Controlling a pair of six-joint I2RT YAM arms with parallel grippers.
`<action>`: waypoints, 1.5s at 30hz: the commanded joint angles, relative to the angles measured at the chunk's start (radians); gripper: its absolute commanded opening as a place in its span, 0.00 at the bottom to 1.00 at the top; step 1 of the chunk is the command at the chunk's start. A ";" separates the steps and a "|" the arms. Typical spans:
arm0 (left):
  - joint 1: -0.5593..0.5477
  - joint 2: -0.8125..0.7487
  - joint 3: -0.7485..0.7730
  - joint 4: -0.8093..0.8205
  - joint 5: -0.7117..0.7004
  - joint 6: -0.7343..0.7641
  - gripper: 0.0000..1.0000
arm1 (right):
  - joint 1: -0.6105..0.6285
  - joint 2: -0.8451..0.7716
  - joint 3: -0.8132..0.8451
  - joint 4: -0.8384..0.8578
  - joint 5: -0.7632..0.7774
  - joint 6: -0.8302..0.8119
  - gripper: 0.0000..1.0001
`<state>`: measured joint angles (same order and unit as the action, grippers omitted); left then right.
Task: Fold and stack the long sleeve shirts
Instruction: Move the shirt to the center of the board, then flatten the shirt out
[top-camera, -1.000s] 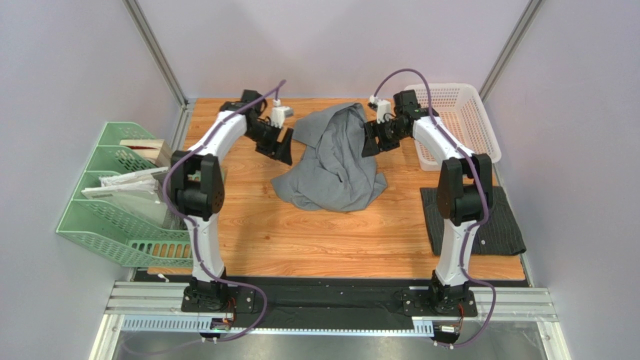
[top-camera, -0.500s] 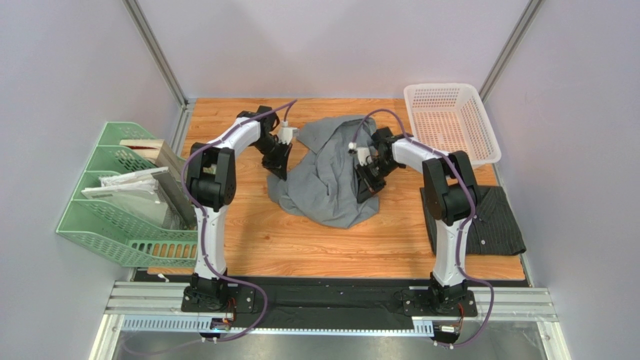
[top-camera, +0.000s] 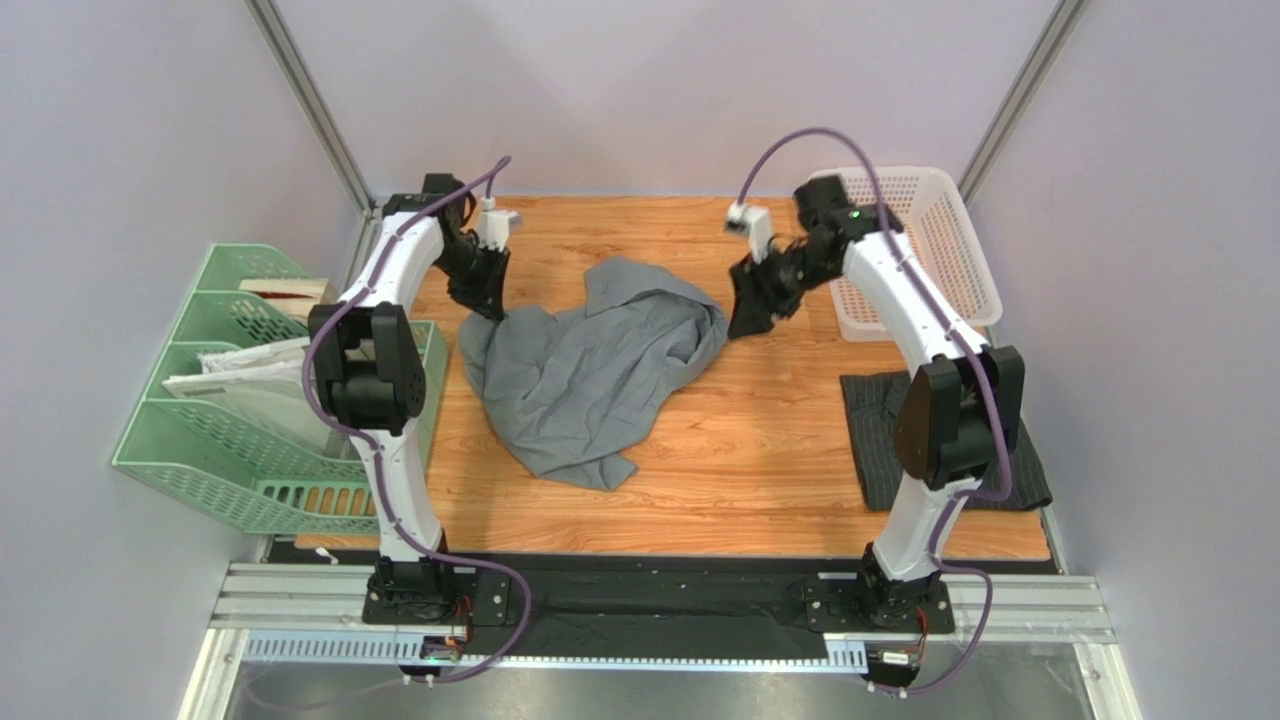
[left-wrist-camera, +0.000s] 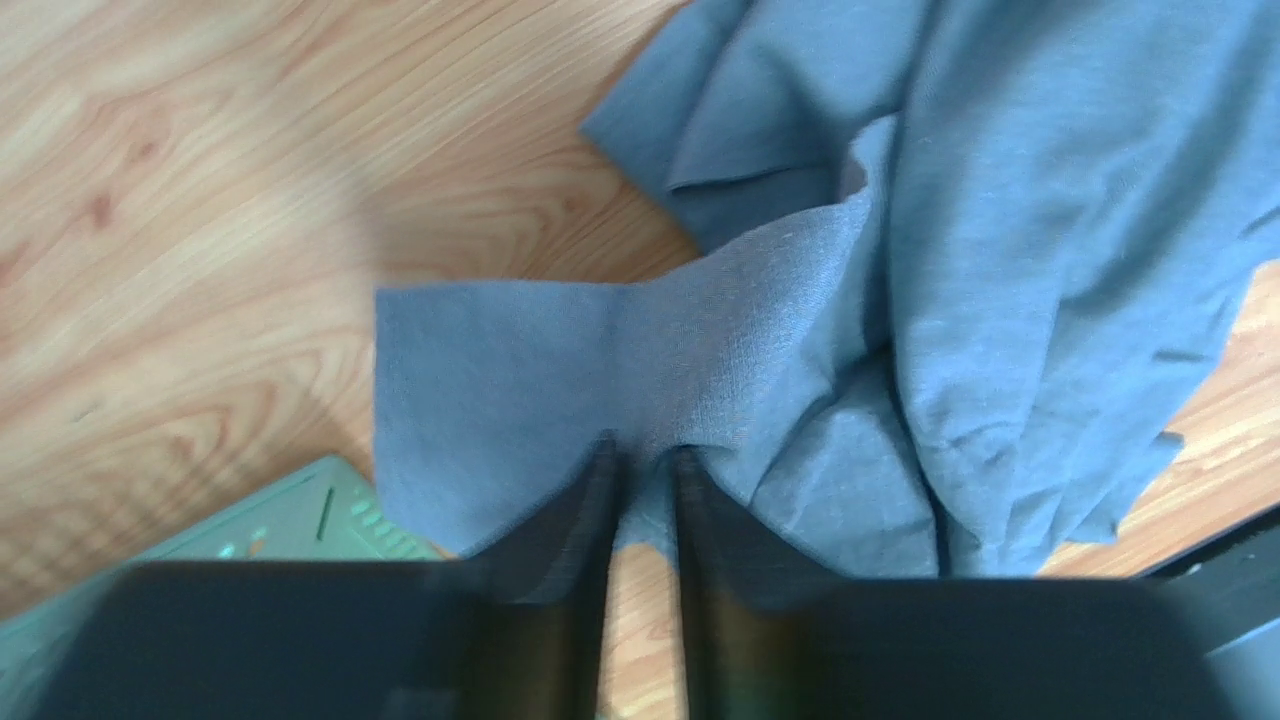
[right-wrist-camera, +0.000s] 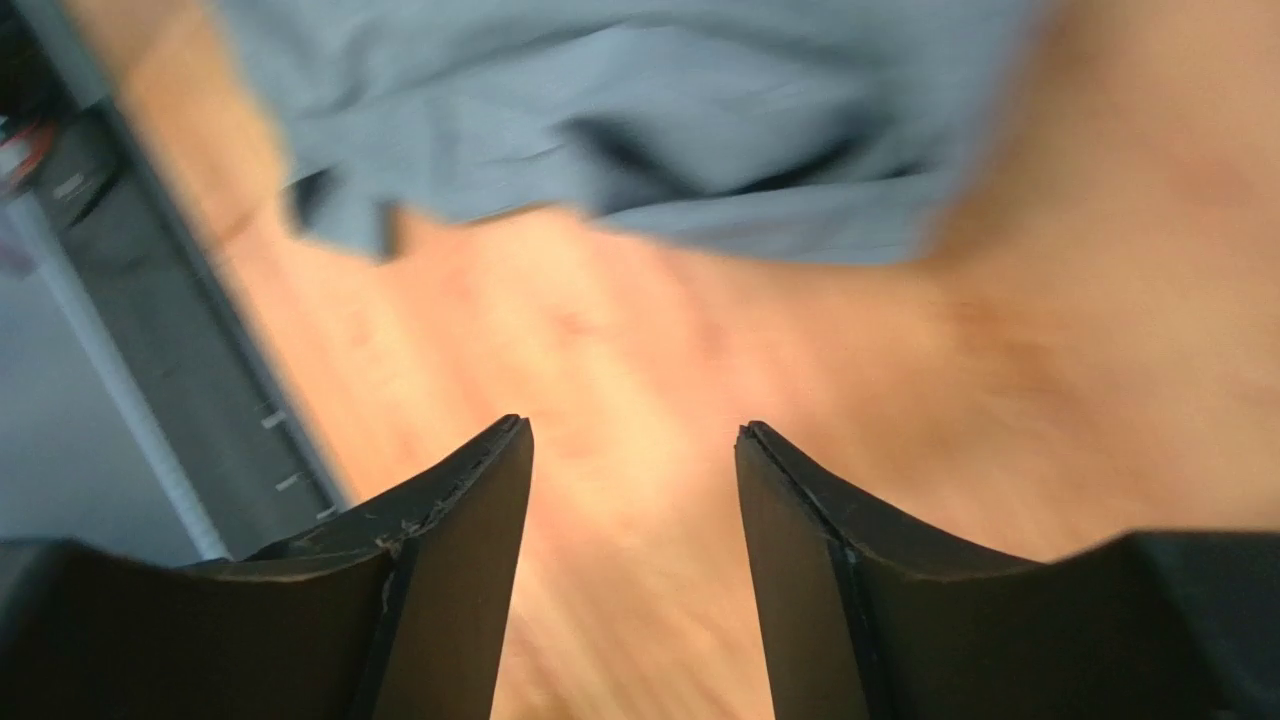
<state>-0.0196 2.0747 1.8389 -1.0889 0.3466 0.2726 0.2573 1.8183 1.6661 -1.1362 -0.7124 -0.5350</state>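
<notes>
Ok so the left gripper has its fingers squeezed almost together, with only a thin slit between them, and a flap of the grey shirt is pinched right at the tips. The rest of that shirt spreads out beyond the fingertips and off to one side in a rumpled heap on the wood table. A corner of the green tray rack peeks in just beside the fingers on the other side.

The right gripper is the opposite. Its fingers stand well apart with nothing in them, and you just see bare wood through the gap. That view is pretty blurry, but the grey cloth is clearly out past the tips, not between them.

From overhead, the grey shirt lies between the two grippers, with the left gripper at its edge and the right gripper just off the opposite edge. The dark shirt lies flat back by the right arm's base, well away from either set of fingers. The white basket sits behind the right gripper.
</notes>
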 joint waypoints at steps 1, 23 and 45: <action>-0.028 -0.036 0.040 -0.054 0.104 0.073 0.48 | -0.043 0.175 0.245 0.134 0.210 0.104 0.59; -0.252 0.192 0.321 0.146 0.034 -0.016 0.65 | 0.049 0.437 0.437 0.308 0.321 0.218 0.07; -0.099 -0.070 -0.116 0.058 0.002 -0.013 0.66 | 0.155 0.443 0.639 0.202 0.316 0.207 0.84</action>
<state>-0.1490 2.0846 1.7634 -1.0187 0.3790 0.2768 0.3351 2.1754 2.2143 -0.8848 -0.4877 -0.2703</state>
